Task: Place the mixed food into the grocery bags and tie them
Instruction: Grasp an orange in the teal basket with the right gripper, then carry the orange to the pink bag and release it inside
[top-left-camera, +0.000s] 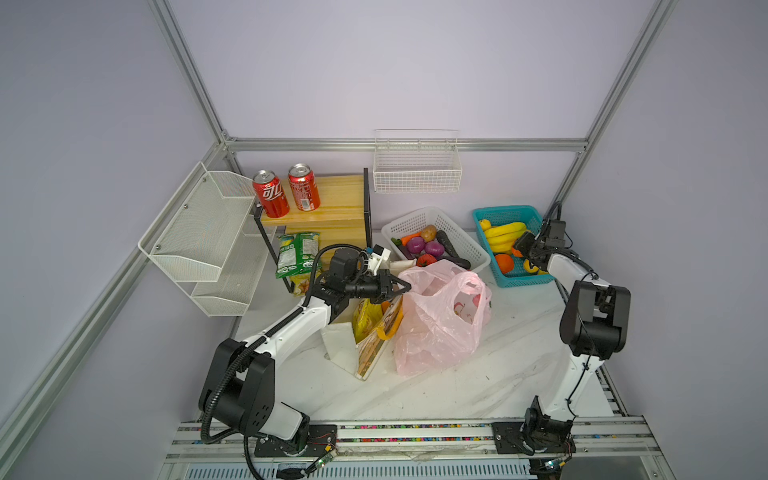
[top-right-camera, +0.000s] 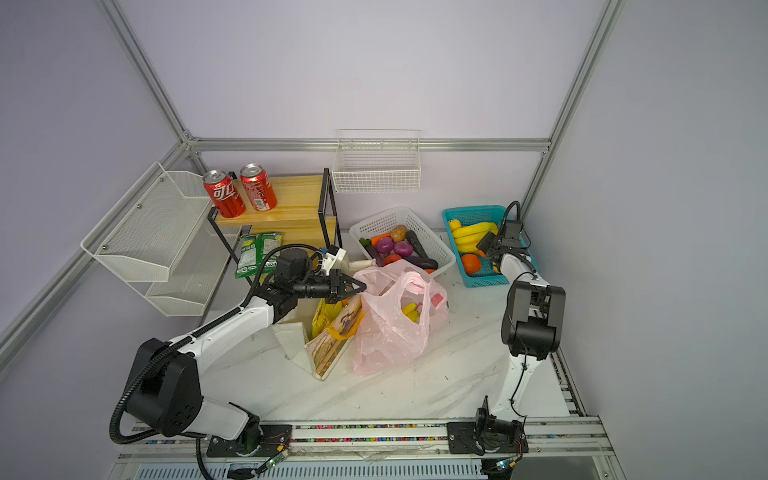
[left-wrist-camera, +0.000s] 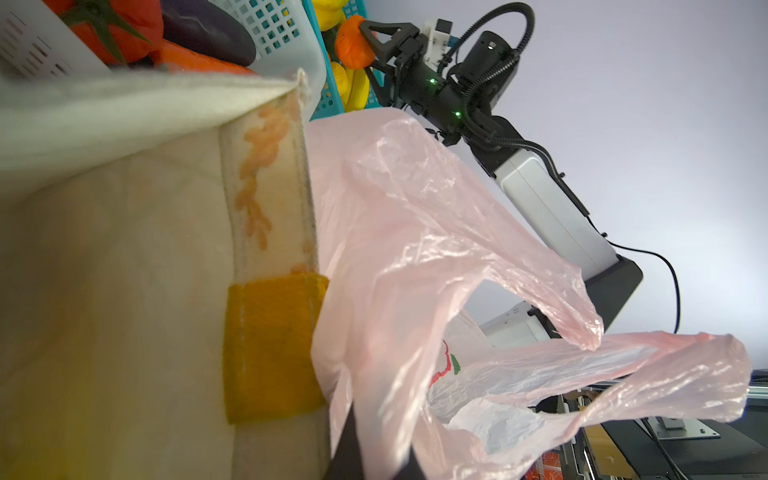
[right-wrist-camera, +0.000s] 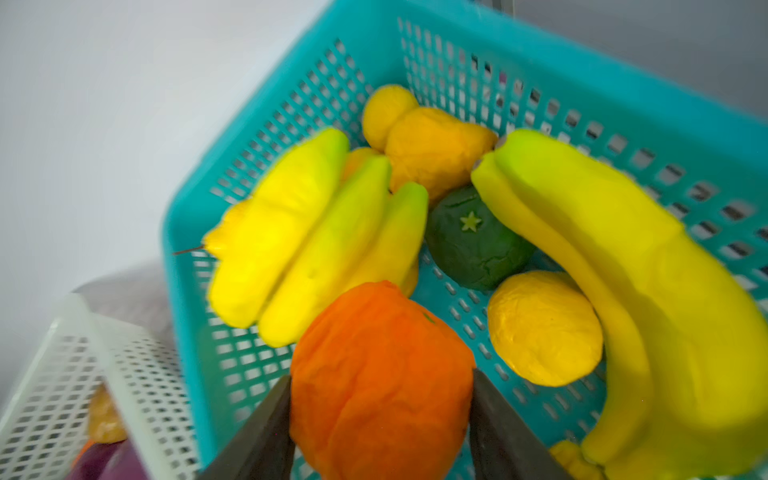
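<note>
The orange fruit (right-wrist-camera: 374, 332) fills the near part of the right wrist view. The right gripper (right-wrist-camera: 381, 377) is clamped on it, with one of its dark fingers (right-wrist-camera: 266, 432) pressed to each side. Around it in the teal basket (right-wrist-camera: 187, 208) lie a bunch of bananas (right-wrist-camera: 307, 237) just beside it and a lemon (right-wrist-camera: 544, 328) on the other side. A dark green fruit (right-wrist-camera: 473, 241) sits behind, and two long bananas run along the basket's wall. In a top view a second orange (top-left-camera: 504, 262) sits in the same basket, near the gripper. The white basket (top-left-camera: 478, 254) of vegetables stands just beside the teal one.

The pink bag (top-left-camera: 436, 324) stands in the middle of the table (top-left-camera: 478, 386), in front of the white basket. Its mouth is open, and it is well apart from the right gripper. The tote (top-left-camera: 374, 349) touches the bag's left side, and the yellow crisp packet (top-left-camera: 365, 318) stands inside the tote. The left gripper (top-left-camera: 401, 286) sits at the tote's rim where the two bags meet, jaws pressed together. The left wrist view shows pink plastic draped over its tips, but I cannot tell whether it pinches any.

Farther left, two red cans (top-left-camera: 270, 193) stand on the wooden shelf (top-left-camera: 336, 199), with a green crisp packet (top-left-camera: 297, 253) below them. A white mesh rack (top-left-camera: 195, 232) hangs on the left wall. Bare table lies between the pink bag and the right arm, and in front of both bags up to the front rail.
</note>
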